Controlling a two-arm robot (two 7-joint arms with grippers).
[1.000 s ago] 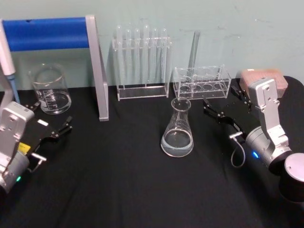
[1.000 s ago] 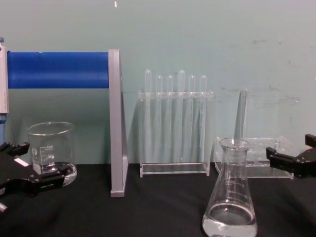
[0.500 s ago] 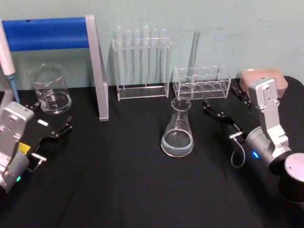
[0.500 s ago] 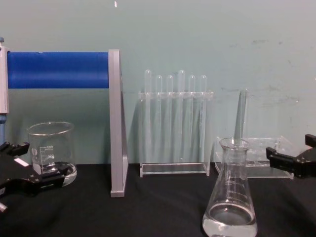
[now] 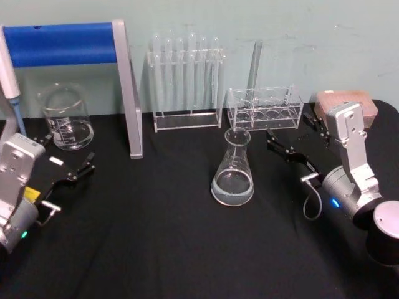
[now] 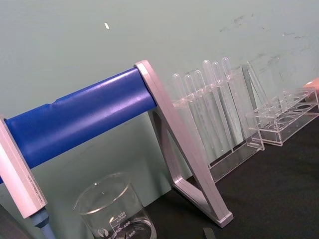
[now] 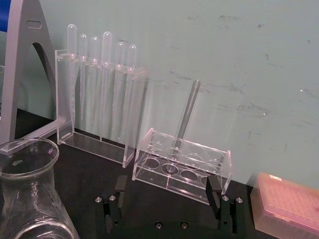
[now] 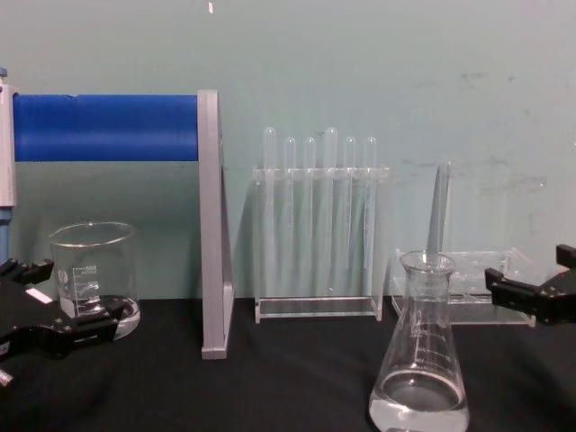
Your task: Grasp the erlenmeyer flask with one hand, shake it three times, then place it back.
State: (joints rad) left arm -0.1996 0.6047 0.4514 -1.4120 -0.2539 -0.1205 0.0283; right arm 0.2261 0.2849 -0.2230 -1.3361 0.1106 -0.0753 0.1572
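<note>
The erlenmeyer flask (image 5: pixel 233 168) is seen standing upright on the black desk (image 5: pixel 156 249), a little right of the middle and clear of the back edge, with some clear liquid held in its wide base. It is touched by nothing. In the chest view the erlenmeyer flask (image 8: pixel 419 360) is shown in front of the low clear rack (image 8: pixel 468 286), apart from it.

The right gripper (image 5: pixel 292 138) is placed just right of the flask and slightly behind it, between the flask and the low clear rack (image 5: pixel 265 109). Its jaws are spread wide and nothing is held between them; in the right wrist view the two fingers (image 7: pixel 120 185) are seen well apart, with the flask's rim (image 7: pixel 27 149) close by to one side.

The left gripper (image 5: pixel 65 159) is parked near the desk's left edge, just in front of the glass beaker (image 5: pixel 65 118). Its jaws are also spread, and nothing is gripped.

Along the back edge, a blue bar on a grey frame (image 5: pixel 128 87), a tall test tube rack (image 5: pixel 186 81) and the low rack are lined up. A pink box (image 5: pixel 346 106) is set at the back right corner. Bare black desk is left open in front of the flask and to its left, as far as the front edge.
</note>
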